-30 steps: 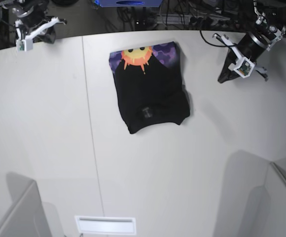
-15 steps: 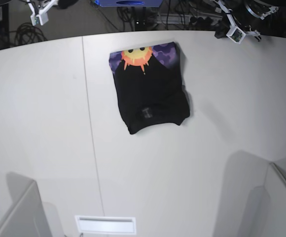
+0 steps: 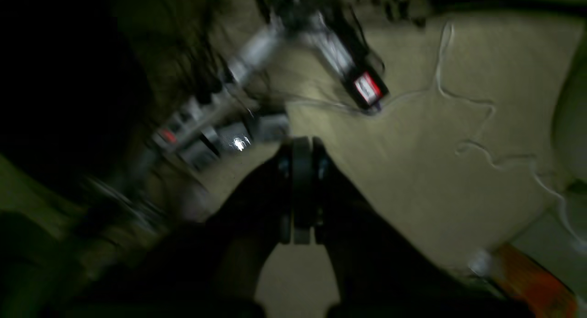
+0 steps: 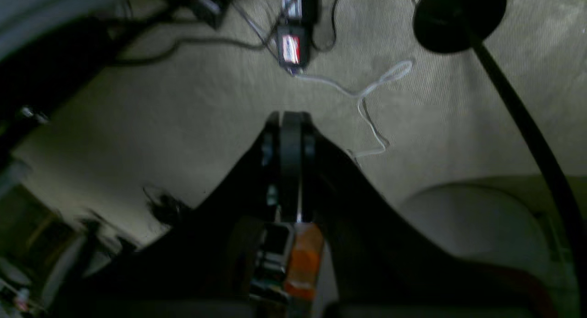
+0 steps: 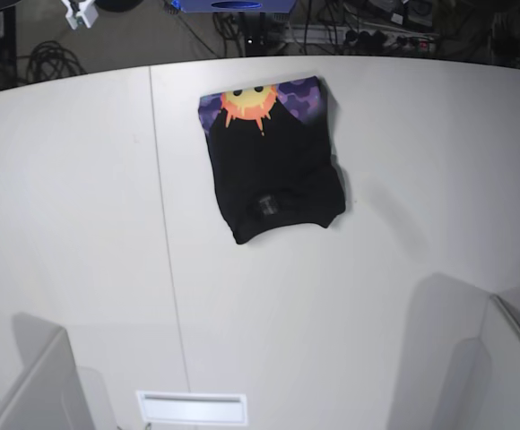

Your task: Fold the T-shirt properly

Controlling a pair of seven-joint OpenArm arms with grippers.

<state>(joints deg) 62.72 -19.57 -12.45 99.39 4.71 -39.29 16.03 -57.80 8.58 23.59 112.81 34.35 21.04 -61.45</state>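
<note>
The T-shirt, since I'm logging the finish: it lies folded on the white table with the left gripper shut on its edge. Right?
Not quite. The T-shirt lies folded on the white table, but untouched: the left wrist view shows the left gripper shut on nothing, over the floor.

Count, base + 2 wrist views

T-shirt [image 5: 272,161]: 1, folded, on white table [image 5: 81,224] (1), lying toward 12 o'clock from table centre. Grippers: 2 seen, 1 per wrist cam; left gripper [image 3: 300,189] and right gripper [image 4: 290,166], jaws pressed together on both, nothing between. White cable on floor: 1 in left wrist view [image 3: 477,111], 1 in right wrist view [image 4: 371,107]. Black round-base stand [image 4: 458,10]: 1, at 1 o'clock in right wrist view. Left wrist view blurred, further counts unreliable.
</note>
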